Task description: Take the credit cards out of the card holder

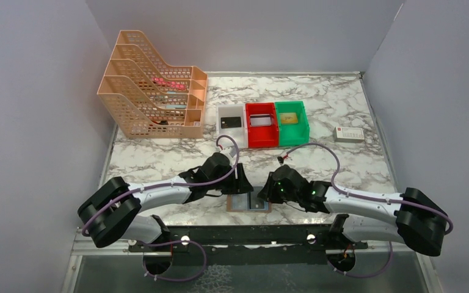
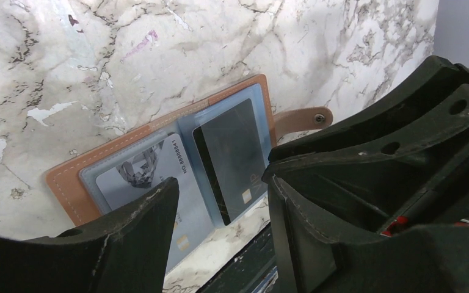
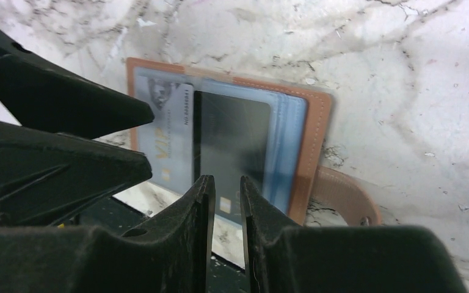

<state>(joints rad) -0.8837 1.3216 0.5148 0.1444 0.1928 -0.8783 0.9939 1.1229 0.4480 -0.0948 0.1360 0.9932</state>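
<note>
The right fingers (image 3: 192, 244) sit almost closed at the black card (image 3: 232, 134) — hold unclear; left fingers (image 2: 137, 235) gape, so the card holder (image 3: 319, 122) could slide off the tabletop (image 3: 403, 61).

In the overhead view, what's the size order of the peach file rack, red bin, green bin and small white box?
1. peach file rack
2. red bin and green bin, about alike
3. small white box

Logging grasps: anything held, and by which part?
Cannot be told: the right gripper, nearly shut, points at the protruding end of the black card; the left gripper stands open over the card holder.
</note>
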